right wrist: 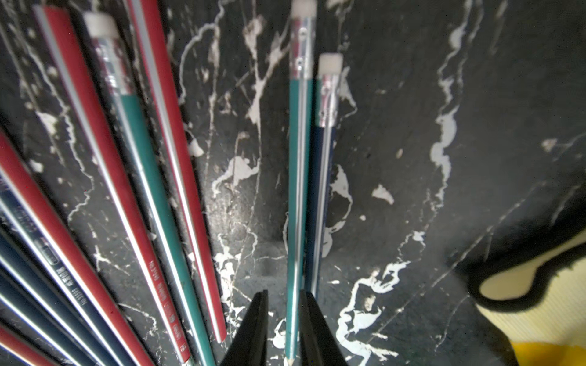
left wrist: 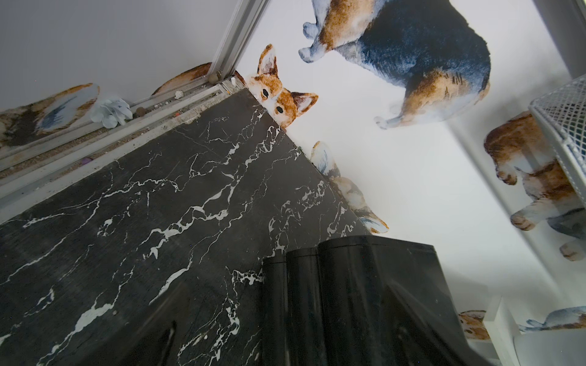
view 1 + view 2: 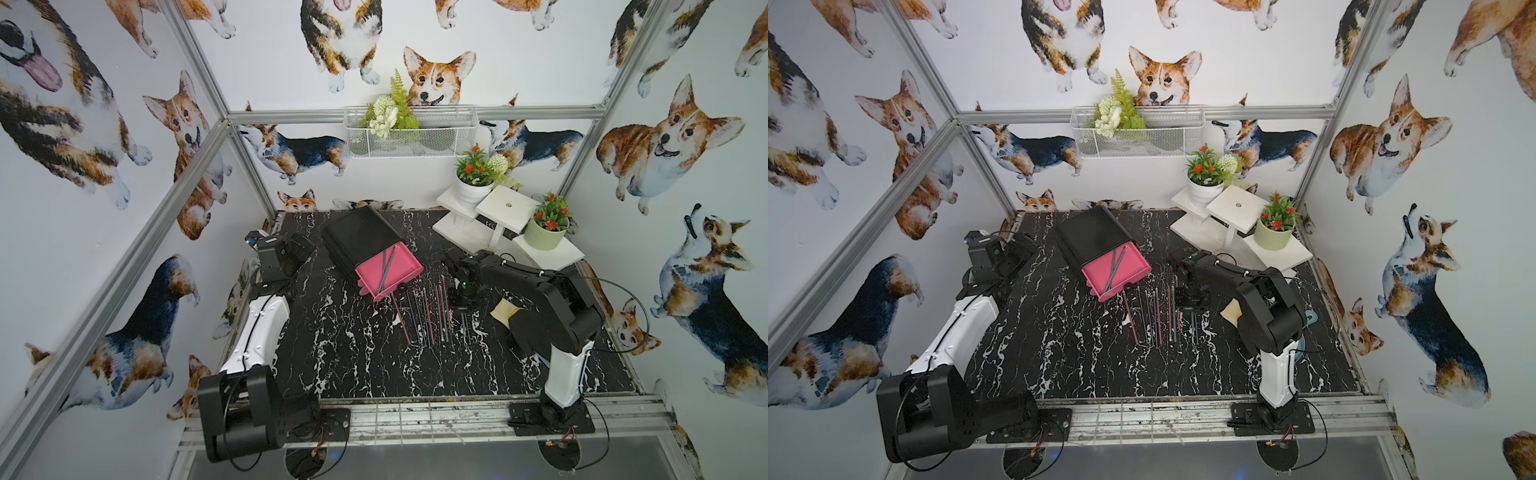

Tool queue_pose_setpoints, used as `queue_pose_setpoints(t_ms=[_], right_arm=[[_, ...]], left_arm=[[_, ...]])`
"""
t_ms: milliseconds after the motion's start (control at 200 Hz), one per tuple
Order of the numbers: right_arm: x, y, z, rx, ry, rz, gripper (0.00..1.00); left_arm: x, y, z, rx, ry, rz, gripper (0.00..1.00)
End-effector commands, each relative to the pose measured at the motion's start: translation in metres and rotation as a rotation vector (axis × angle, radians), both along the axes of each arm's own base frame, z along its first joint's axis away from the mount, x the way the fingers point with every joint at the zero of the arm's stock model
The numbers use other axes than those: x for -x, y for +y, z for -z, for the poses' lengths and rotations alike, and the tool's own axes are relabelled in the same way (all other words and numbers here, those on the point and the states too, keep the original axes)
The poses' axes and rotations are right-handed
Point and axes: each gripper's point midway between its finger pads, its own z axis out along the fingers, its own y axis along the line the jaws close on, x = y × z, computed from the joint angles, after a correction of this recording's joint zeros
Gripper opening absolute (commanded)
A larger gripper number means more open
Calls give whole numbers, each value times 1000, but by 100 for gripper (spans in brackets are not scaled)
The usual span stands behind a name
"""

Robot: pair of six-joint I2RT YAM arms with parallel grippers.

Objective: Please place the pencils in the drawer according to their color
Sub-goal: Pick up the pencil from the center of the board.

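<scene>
Corgi-print walls (image 3: 519,62), aluminium frame (image 3: 291,117), black marble tabletop (image 3: 374,365), white plant stand (image 3: 509,210), wire basket (image 3: 415,141).

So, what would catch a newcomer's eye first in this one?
The pink drawer stands pulled out of the black cabinet, teal pencils lying in it. Just in front, red, teal and dark pencils lie in a row on the marble table, the right gripper straddling a teal pencil.
</scene>
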Motion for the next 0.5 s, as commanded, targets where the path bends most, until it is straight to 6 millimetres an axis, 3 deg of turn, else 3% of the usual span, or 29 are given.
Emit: queue_pose_setpoints(t_ms=[0, 490], right_arm=[[0, 0, 5, -1, 13, -2, 21], [7, -5, 14, 17, 39, 6, 20]], left_arm=[[-2, 1, -5, -8, -21, -2, 100], [-1, 2, -6, -10, -25, -5, 100]])
